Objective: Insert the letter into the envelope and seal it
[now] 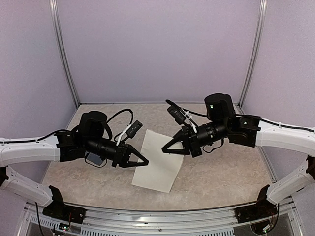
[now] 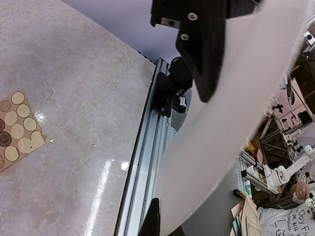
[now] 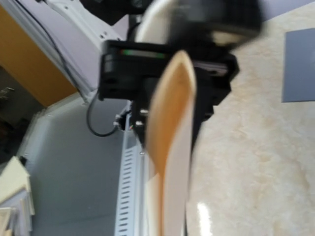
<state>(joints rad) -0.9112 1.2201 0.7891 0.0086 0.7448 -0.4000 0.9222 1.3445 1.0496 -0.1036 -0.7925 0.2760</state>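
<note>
A beige rectangular paper letter (image 1: 160,174), its plain white back showing from above, hangs in the air over the middle of the pale marbled desk (image 1: 221,177), between two robot arms. The left jaws are fully closed on its left edge, with one dark finger lying across the white face. The right jaws are closed too, their tips at the far part of the sheet. The right wrist view is blurred, but the paper runs between them, so they look to be pinching it. In that view the sheet bows into a curve, its beige side showing.

The sheet looks very light, thin and floppy. It curls where it is unsupported and would likely crease or tear under a hard pull. Holds at opposite edges, with only gentle tension, should suit it best.

A slate blue-grey paper envelope (image 3: 299,64) lies flat on the desk at the left, partly under the left arm (image 1: 29,150), apart from the letter. The letter is not in it, and whether its flap is open cannot be made out. A small tan sheet of round stickers (image 2: 17,130) also lies on the desk, seen only from the left wrist.
</note>
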